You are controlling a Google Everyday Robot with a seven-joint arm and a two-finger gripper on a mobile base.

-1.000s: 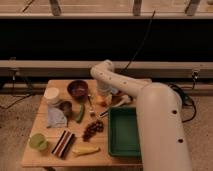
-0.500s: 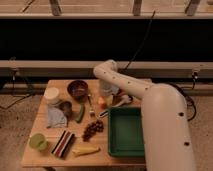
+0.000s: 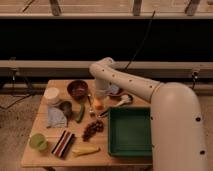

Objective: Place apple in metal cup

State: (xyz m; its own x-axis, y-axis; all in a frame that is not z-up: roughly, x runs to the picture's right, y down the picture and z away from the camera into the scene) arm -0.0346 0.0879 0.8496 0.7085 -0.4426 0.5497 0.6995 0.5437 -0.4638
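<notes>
The apple (image 3: 98, 105), small and orange-yellow, sits at the middle of the wooden table (image 3: 40, 157). My gripper (image 3: 99, 100) comes straight down on it from above and is shut, a little above the table. The metal cup (image 3: 65, 106), dull grey with a dark inside, stands to the left of the apple, about two cup-widths away, beside a white cup (image 3: 51, 94). My arm reaches in from the right foreground and hides the table's right side.
A maroon bowl (image 3: 77, 89) stands behind the apple. A green tray (image 3: 130, 131) fills the front right. Dark grapes (image 3: 92, 129), a green vegetable (image 3: 80, 113), a grey cloth (image 3: 56, 119), a pale green cup (image 3: 37, 142), a striped packet (image 3: 63, 143) and a yellow piece (image 3: 85, 150) lie around.
The gripper has risen a little and its fingers have closed. The other things on the table have not moved.
</notes>
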